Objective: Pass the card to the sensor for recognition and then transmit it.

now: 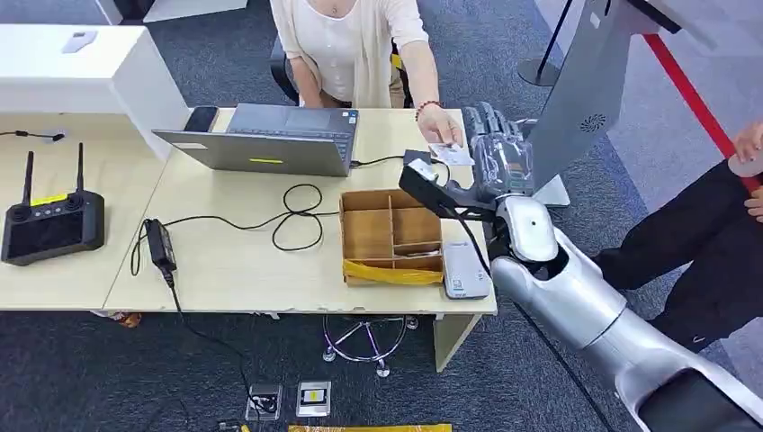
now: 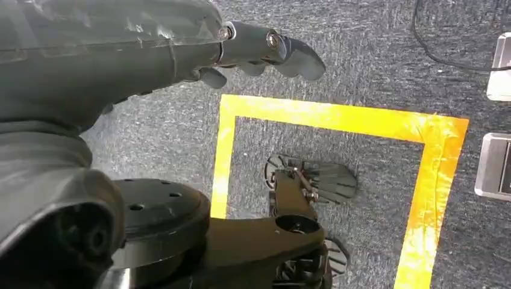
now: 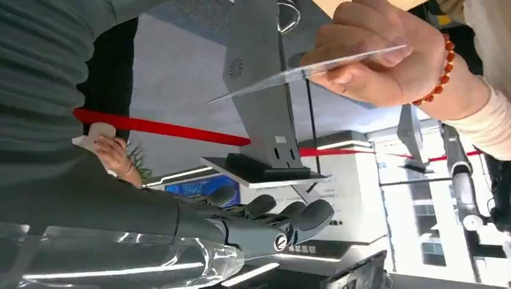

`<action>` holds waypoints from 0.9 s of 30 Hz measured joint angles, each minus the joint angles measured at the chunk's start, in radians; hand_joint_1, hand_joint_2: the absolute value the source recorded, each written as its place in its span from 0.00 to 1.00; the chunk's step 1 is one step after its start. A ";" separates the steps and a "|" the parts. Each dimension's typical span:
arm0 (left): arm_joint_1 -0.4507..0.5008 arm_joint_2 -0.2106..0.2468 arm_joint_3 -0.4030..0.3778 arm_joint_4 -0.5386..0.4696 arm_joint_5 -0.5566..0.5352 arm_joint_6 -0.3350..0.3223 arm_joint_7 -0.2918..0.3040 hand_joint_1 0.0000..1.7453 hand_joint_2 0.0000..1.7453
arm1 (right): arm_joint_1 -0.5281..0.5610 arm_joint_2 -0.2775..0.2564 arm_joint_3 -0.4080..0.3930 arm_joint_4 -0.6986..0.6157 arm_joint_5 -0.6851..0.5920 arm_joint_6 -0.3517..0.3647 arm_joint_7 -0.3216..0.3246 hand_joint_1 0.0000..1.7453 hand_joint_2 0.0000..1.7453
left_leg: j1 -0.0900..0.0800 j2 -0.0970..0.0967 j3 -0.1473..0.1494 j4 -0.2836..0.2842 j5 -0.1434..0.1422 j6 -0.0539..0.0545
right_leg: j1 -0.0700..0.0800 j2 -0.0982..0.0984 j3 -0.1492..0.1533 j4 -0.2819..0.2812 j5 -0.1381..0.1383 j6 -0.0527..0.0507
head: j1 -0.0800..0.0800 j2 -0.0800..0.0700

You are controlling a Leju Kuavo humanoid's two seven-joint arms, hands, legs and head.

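A seated person's hand [image 1: 440, 123] holds a pale card [image 1: 451, 155] over the desk's far right corner. My right hand [image 1: 500, 151] is raised just right of the card, fingers apart and holding nothing. In the right wrist view the card [image 3: 301, 71] appears edge-on, pinched in the person's hand [image 3: 376, 54], and my fingers [image 3: 274, 220] stay apart from it. A grey standing terminal [image 1: 585, 94] rises behind my right hand. A small white device [image 1: 464, 270] lies at the desk's front right edge. My left hand [image 2: 259, 51] hangs over the floor, empty, fingers loosely extended.
A cardboard compartment box [image 1: 391, 236] sits beside the white device. A laptop [image 1: 274, 141], black cables [image 1: 292, 216], a power adapter [image 1: 160, 243] and a black controller [image 1: 51, 225] are on the desks. Another person [image 1: 711, 225] stands at the right. Yellow tape [image 2: 337, 117] marks the floor.
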 joint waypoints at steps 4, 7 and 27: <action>0.000 0.000 0.004 0.000 -0.001 0.001 0.000 0.00 0.00 | -0.001 0.003 0.000 0.020 0.011 -0.010 -0.003 0.03 1.00 | 0.000 0.000 0.000 0.000 0.000 0.000 | 0.000 0.000 0.000 0.000 0.000 0.000 | 0.000 0.000; 0.000 0.000 0.005 0.000 -0.001 0.001 0.000 0.00 0.00 | -0.005 0.011 0.000 0.037 0.021 -0.024 -0.006 1.00 1.00 | 0.000 0.000 0.000 0.000 0.000 0.000 | 0.000 0.000 0.000 0.000 0.000 0.000 | 0.000 0.000; 0.001 -0.002 0.031 0.000 0.001 0.021 -0.003 0.00 0.00 | -0.041 0.073 -0.001 0.165 0.027 -0.110 -0.066 1.00 1.00 | 0.000 0.000 0.000 0.000 0.000 0.000 | 0.000 0.000 0.000 0.000 0.000 0.000 | 0.000 0.000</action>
